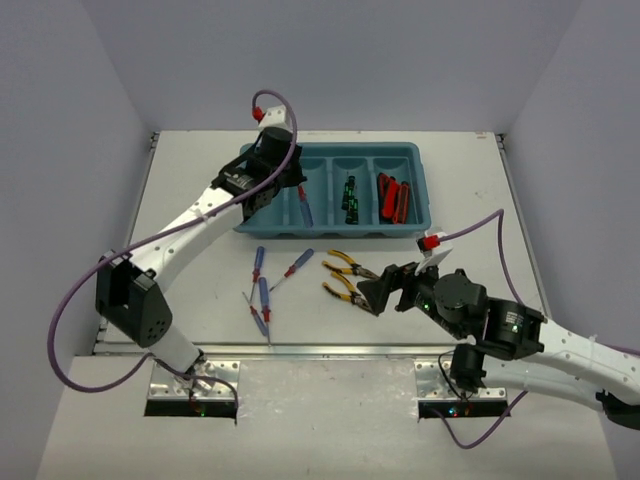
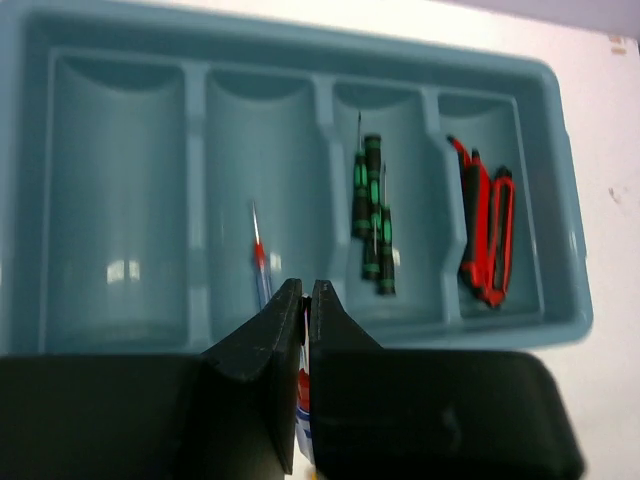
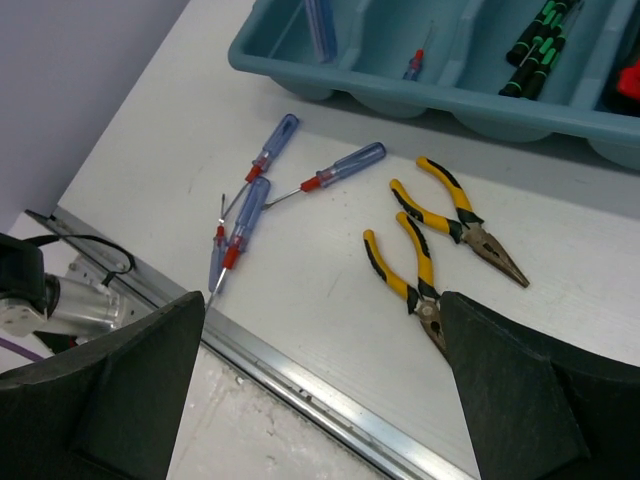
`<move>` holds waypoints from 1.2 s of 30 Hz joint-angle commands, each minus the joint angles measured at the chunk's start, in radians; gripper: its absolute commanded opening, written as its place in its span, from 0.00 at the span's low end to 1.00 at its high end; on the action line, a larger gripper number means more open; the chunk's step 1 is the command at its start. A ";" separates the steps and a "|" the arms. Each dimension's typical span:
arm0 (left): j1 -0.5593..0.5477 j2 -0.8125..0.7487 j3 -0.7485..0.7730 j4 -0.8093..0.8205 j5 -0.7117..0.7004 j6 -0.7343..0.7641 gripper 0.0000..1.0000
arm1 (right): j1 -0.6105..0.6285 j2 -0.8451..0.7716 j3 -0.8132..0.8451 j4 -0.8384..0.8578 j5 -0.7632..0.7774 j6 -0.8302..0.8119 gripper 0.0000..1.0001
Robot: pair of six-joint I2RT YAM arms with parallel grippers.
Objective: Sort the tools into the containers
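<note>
Table (image 3: 320,300) bears pliers (image 3: 470,232) (left wrist misses).

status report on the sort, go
Left gripper: jaws shut on blue-and-red screwdriver over tray. Right gripper: jaws open by two pliers. Four screwdrivers on table. Nothing blocking.

Tools part sorted into the teal tray (image 2: 560,200).
Beyond the left gripper (image 2: 305,295), one blue-and-red screwdriver (image 2: 259,262) lies in the second compartment, black-and-green screwdrivers (image 2: 372,215) in the third and utility knives (image 2: 485,240) in the fourth; another screwdriver (image 2: 302,385) is pinched in its jaws. Before the right gripper (image 3: 320,300) lie two yellow-handled pliers (image 3: 468,232) and four loose screwdrivers (image 3: 252,205).
</note>
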 commanded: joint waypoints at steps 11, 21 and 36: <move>0.045 0.438 0.447 -0.067 0.149 0.217 0.03 | 0.001 0.002 -0.011 -0.085 0.086 0.030 0.99; 0.045 0.265 0.379 -0.120 0.145 0.155 0.76 | 0.001 0.172 0.049 -0.085 0.061 0.047 0.99; 0.046 -0.395 -0.505 -0.197 -0.037 -0.181 0.96 | -0.077 0.588 0.256 -0.097 -0.058 0.134 0.99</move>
